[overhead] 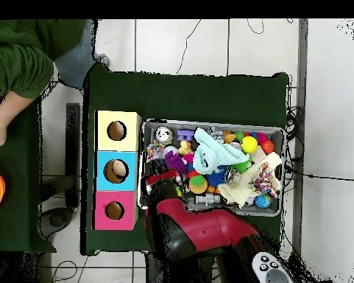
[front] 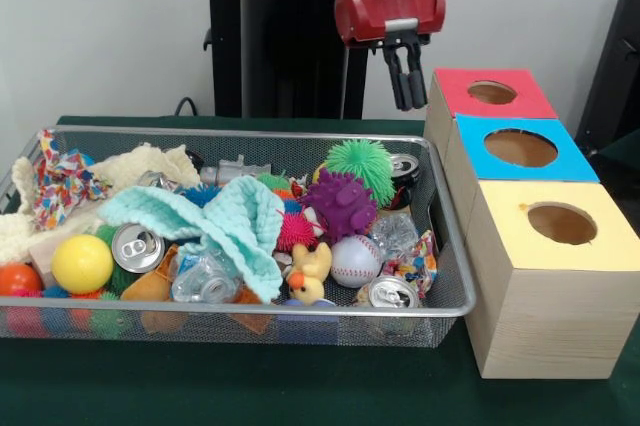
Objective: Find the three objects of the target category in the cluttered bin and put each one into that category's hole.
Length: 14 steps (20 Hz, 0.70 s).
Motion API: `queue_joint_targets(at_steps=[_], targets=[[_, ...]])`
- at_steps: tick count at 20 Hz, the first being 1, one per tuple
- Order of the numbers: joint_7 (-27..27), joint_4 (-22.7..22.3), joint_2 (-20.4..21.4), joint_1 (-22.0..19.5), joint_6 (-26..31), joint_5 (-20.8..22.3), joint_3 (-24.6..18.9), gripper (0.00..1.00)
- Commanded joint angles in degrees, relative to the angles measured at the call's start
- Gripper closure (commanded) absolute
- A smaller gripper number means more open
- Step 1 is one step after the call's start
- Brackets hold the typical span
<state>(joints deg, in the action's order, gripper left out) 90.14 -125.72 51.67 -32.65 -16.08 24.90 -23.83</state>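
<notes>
**Above the bin's back corner, holding nothing**

My red and black gripper (front: pixel 406 74) hangs over the far right corner of the wide silver wire-mesh bin (front: pixel 452 246), its black fingers pointing down at a slant, close together, empty and touching nothing. The cream-yellow knitted cloth (front: pixel 150 163) lies lengthwise along the bin's far left side. A confetti-patterned cloth (front: pixel 60 178) is bunched at the left end. The yellow-topped round hole (front: pixel 562 223) sits on the nearest pale wooden box, right of the bin.
</notes>
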Motion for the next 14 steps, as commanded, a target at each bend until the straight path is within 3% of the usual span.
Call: queue_joint_targets(at_steps=[1,9,10,14], targets=[[4.77,4.4,1.18,-5.55,6.01,5.88,-10.44,1.0],[2.58,6.21,0.08,-9.9,10.05,7.15,-12.06,1.0],[2.12,6.51,-0.17,-10.52,10.98,7.23,-12.47,0.0],[1.5,8.71,-2.23,-10.54,10.3,8.75,-11.55,0.0]])
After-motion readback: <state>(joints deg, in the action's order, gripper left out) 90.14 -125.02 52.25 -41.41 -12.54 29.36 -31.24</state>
